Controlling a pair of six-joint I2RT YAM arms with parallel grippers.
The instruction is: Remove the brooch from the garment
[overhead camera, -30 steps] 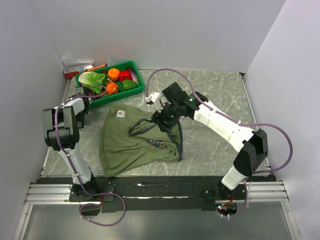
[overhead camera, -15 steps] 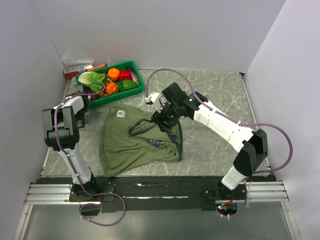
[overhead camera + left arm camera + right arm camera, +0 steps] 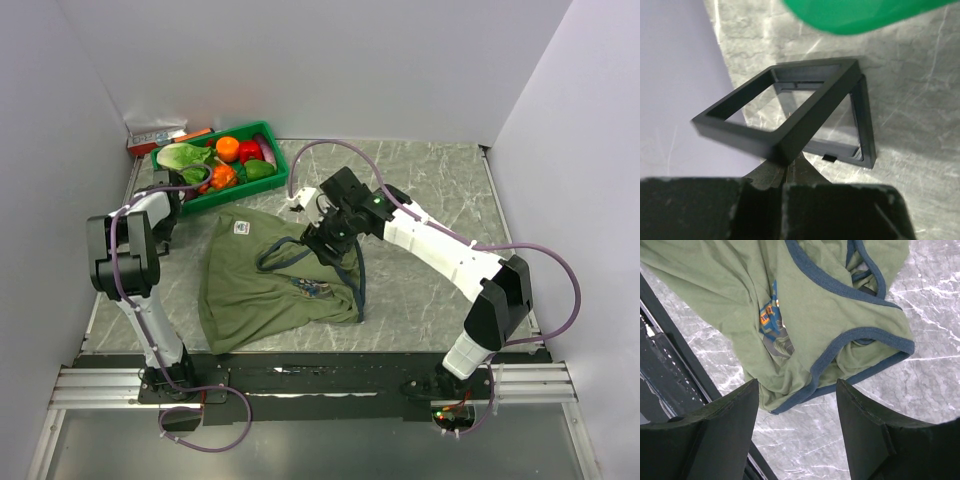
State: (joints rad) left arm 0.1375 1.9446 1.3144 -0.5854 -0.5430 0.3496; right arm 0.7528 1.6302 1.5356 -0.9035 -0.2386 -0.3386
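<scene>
The olive-green garment [image 3: 262, 280] lies crumpled on the marble table, with its white label [image 3: 241, 228] and printed graphic [image 3: 314, 289] facing up. It fills the right wrist view [image 3: 805, 300], where the graphic [image 3: 772, 322] is creased and folded. I see no pinkish-red brooch in any view. My right gripper [image 3: 324, 243] hovers open over the garment's navy-trimmed edge [image 3: 797, 412] and holds nothing. My left gripper [image 3: 168, 197] is at the far left by the basket. It is shut [image 3: 787, 162] behind a corner of a black square frame [image 3: 785, 120], tilted up off the table.
A green basket [image 3: 272, 183] of vegetables stands at the back left, and it shows as a green blur in the left wrist view [image 3: 865, 12]. A small box [image 3: 155, 135] sits in the back left corner. The side wall [image 3: 675, 75] is close to the left gripper.
My right arm has sunk slightly above the garment. The left arm and the garment have not visibly moved.
</scene>
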